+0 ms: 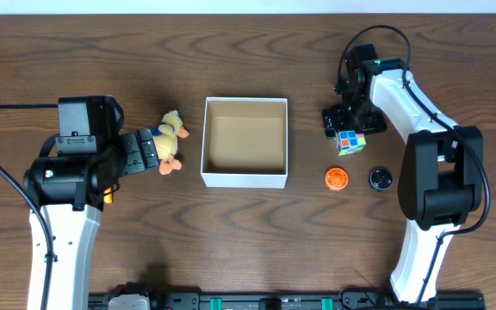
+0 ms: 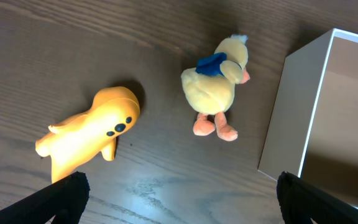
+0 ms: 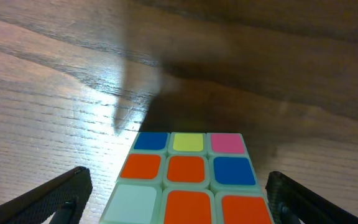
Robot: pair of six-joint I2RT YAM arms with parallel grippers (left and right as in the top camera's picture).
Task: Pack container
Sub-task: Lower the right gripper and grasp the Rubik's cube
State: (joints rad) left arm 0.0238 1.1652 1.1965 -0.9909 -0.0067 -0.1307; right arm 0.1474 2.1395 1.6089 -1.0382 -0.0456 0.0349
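The container [image 1: 244, 179], a square white box with a brown floor, stands empty at the table's middle; its corner shows in the left wrist view [image 2: 297, 118]. A yellow plush duck [image 1: 171, 138] lies just left of it, also seen in the left wrist view [image 2: 215, 84]. My left gripper [image 1: 149, 151] is open and empty [image 2: 179, 208], high above the table. An orange toy figure [image 2: 89, 134] lies beside the duck. My right gripper [image 1: 348, 122] is open [image 3: 179, 202], its fingers either side of a colour cube [image 1: 350, 141] [image 3: 188, 174] without touching it.
An orange ball [image 1: 336, 178] and a small black round object [image 1: 380, 178] lie right of the container, in front of the cube. The orange figure is mostly hidden under my left arm in the overhead view [image 1: 108, 197].
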